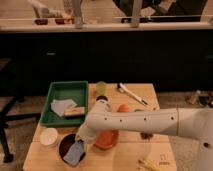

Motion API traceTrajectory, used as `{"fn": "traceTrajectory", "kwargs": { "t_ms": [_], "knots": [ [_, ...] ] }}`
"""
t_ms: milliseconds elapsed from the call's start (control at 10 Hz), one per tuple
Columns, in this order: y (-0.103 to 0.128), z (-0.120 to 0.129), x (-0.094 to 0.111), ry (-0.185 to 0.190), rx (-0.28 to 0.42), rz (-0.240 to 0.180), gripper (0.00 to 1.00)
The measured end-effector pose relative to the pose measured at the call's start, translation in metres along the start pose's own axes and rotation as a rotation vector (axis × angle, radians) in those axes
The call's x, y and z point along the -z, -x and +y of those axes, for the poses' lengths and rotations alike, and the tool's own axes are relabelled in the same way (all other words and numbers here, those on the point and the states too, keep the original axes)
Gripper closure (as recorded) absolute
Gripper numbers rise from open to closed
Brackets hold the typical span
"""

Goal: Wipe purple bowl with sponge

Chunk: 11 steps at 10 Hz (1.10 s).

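Purple bowl [63,143] at the tabletop's [122,156] seven o'clock: with your pincer [79,146] clamped on the sponge [74,155] over it, press flat and sweep round the inside.

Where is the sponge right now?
Lower left of the camera view: the gripper holds the sponge down in the purple bowl, between the white container and the orange bowl.
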Motion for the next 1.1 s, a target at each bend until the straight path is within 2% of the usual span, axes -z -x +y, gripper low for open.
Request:
{"fn": "traceTrajectory", "kwargs": {
  "t_ms": [300, 1100],
  "knots": [
    [0.006, -0.004, 0.017, 0.003, 0.012, 0.008, 1.00],
    [0.008, -0.007, 0.019, 0.001, 0.023, -0.001, 1.00]
  ]
}}
